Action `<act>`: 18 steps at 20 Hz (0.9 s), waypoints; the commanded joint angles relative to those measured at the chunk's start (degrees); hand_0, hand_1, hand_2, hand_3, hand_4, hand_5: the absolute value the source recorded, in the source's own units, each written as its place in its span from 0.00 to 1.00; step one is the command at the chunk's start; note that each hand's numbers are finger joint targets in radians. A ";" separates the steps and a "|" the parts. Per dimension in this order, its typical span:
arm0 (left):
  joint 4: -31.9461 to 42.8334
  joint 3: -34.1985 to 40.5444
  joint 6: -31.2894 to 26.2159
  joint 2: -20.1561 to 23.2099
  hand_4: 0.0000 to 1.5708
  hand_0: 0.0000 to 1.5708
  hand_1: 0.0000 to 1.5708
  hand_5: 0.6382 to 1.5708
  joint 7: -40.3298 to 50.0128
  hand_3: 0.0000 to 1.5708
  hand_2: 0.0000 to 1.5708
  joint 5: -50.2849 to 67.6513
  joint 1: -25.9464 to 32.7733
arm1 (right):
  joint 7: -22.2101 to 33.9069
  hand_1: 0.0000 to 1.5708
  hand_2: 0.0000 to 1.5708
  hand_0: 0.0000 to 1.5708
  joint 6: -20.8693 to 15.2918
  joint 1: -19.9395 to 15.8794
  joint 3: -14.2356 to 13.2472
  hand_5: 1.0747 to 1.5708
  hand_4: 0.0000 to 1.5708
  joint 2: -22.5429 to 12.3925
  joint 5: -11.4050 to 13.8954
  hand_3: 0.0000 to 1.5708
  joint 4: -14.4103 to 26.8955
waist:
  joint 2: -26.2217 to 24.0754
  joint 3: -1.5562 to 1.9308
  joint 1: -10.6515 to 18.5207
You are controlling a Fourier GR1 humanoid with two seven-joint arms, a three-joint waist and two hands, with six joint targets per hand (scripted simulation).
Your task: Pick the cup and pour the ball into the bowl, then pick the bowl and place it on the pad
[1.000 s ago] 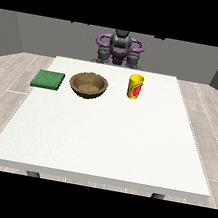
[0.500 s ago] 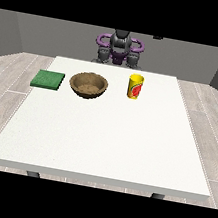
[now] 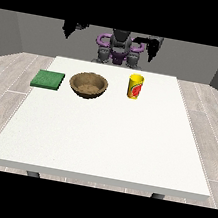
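While upright on table (image 3: 99, 145), cup (image 3: 135, 87) well below robot hand (image 3: 153, 48).

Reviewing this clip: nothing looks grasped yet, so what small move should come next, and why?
Probably lower the hand at the view's right toward the yellow cup. Both hands, that one and the hand at the view's left, are raised behind the table, touching nothing. The cup stands upright, right of the bowl, nearest that hand, and pouring comes first.
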 commanded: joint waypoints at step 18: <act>41.98 8.68 -6.76 1.20 0.13 0.00 0.00 0.85 -28.70 0.00 0.00 2.34 -9.57 | -12.22 0.00 0.00 0.00 9.44 -2.01 -9.03 0.98 0.43 -5.46 -5.46 0.00 15.27 | 2.55 0.00 -1.15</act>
